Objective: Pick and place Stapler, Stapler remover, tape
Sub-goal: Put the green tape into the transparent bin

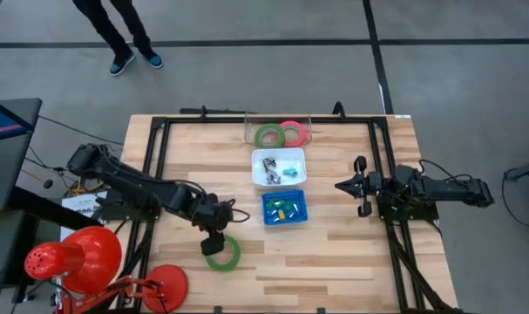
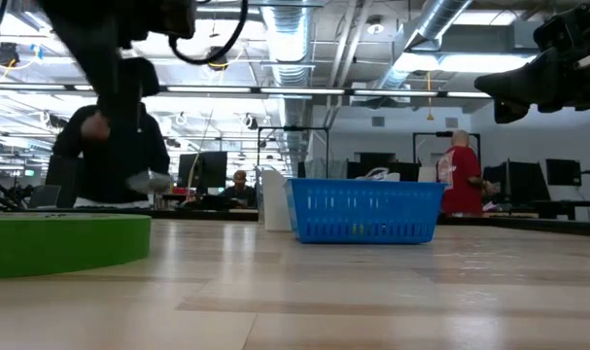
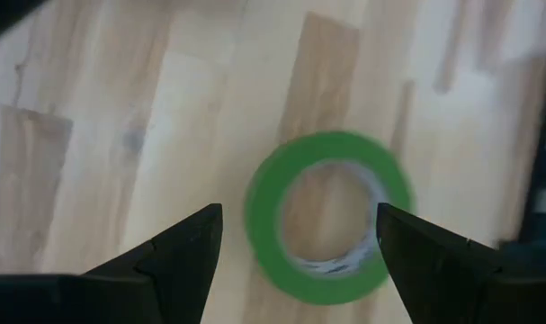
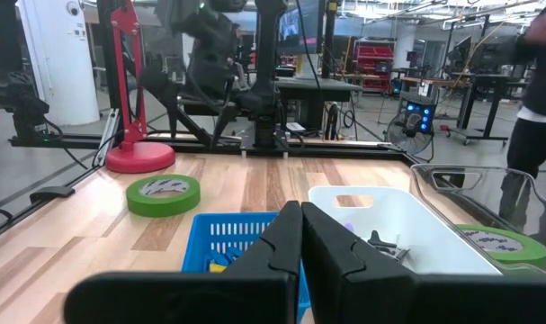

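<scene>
A green tape ring (image 1: 222, 253) lies flat on the wooden table near the front, also seen in the left wrist view (image 3: 326, 216) and the low view (image 2: 61, 243). My left gripper (image 1: 213, 235) hangs above it, pointing steeply down, open (image 3: 299, 209), one finger to each side of the ring and clear of it. A second green tape ring (image 1: 267, 135) and a pink-red one (image 1: 291, 133) lie in a clear container at the far edge. A white tray (image 1: 279, 179) holds small dark and metal items; stapler or stapler remover, I cannot tell. My right gripper (image 1: 347, 186) waits shut at the right (image 4: 301, 236).
A blue basket (image 1: 284, 208) of small coloured pieces stands just near of the white tray. A red lamp (image 1: 72, 257) and its round base (image 1: 164, 283) stand at the near left corner. Black frame rails (image 1: 155, 166) run along the table's sides. A person stands beyond the far edge.
</scene>
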Motion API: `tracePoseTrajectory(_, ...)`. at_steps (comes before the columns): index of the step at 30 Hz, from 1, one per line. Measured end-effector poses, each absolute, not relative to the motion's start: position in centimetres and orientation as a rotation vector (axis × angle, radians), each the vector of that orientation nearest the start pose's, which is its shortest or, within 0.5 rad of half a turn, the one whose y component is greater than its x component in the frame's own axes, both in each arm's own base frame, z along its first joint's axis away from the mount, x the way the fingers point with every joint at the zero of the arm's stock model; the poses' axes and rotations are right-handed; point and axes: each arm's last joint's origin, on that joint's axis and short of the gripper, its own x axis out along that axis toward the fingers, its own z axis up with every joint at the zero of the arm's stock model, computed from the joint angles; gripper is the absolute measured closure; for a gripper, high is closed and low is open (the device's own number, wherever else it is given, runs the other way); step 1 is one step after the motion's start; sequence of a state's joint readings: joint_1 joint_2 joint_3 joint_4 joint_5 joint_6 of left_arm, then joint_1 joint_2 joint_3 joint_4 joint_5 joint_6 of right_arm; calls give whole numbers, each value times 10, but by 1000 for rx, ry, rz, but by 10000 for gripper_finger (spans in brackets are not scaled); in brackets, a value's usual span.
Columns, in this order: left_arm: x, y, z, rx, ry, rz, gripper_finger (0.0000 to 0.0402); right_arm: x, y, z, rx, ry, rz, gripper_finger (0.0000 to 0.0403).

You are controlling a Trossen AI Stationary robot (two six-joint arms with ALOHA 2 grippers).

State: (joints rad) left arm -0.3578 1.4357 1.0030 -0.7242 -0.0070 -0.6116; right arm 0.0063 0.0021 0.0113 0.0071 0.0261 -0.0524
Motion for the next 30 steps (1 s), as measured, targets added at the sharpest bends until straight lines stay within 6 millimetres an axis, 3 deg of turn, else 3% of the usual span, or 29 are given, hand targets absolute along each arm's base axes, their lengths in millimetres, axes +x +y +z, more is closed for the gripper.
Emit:
tracePoseTrajectory(12,237,-99,201,-282,1245,114,119,97,0,168,-52,-16,-20,402)
tracePoseTrajectory(24,250,-104,179,-305,1266,152,119,97,0,168,-52,-16,-20,402)
tracePoseTrajectory(30,253,-107,167,-402,1317,221,119,97,0,168,-52,-16,-20,402)
